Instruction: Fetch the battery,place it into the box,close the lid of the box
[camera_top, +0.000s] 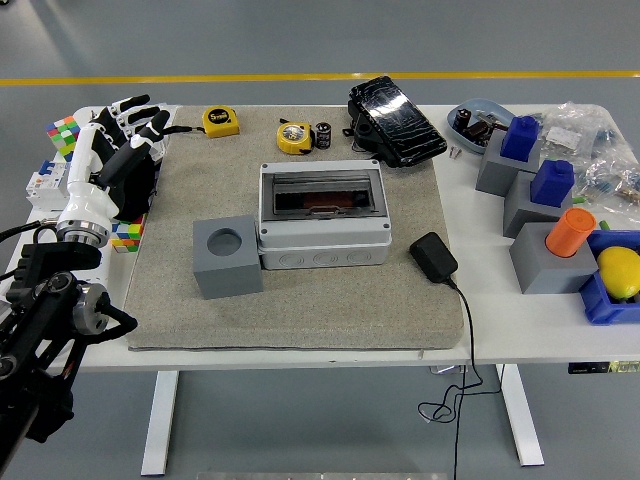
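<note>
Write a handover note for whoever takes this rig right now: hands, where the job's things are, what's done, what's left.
Left hand: raised over the mat's left edge, fingers spread, holding nothing. Right hand: not in view.
Box: mid-mat; its clear lid appears to lie down over the opening, though I cannot tell if it is latched.
Battery: likely the small black cylinder at the far edge, beside the yellow tape measure, untouched.
Grey cube sits against the box's left side.
Done: nothing visible.
Left: pick up the battery, place it in the box, close the lid.
</note>
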